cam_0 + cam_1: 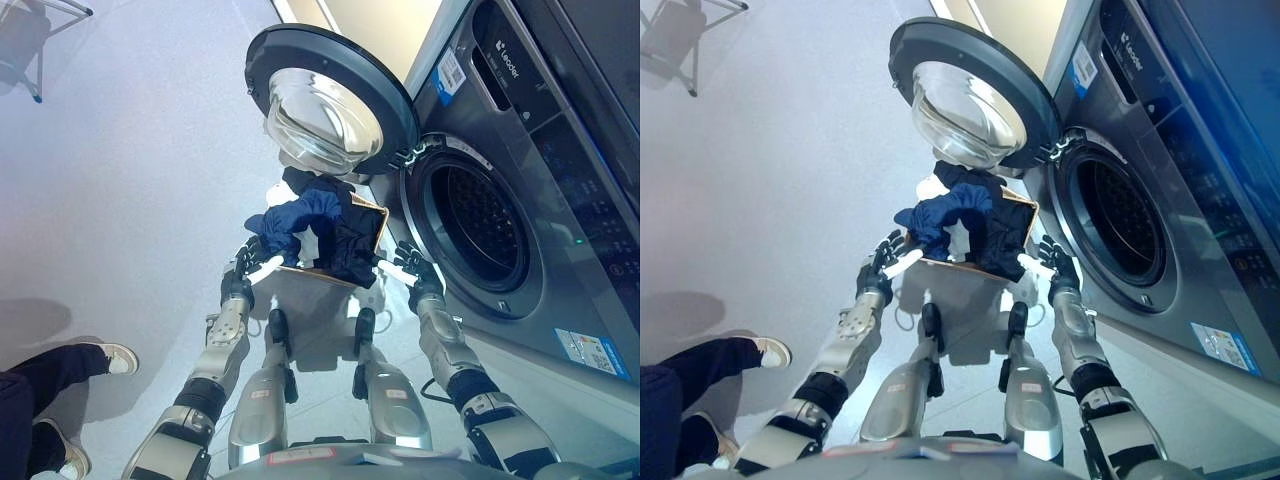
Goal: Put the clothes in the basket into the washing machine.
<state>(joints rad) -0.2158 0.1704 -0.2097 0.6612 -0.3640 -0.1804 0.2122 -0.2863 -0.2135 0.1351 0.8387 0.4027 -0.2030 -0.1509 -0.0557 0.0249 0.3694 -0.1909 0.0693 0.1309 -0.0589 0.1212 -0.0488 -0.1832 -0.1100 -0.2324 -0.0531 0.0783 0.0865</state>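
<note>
Here, a person's leg and pale shoe show at the lower left on the smooth grey floor. The left hand and right hand, fingers spread and straight, flank a shallow brown basket heaped with crumpled navy and black clothes. Beyond, the washing machine shows its perforated metal drum, its round glass-bowled door swung wide open.

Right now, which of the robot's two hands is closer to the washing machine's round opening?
The right hand, beside the basket, almost at the drum opening. The left hand is on the basket's far side, toward open floor.
</note>
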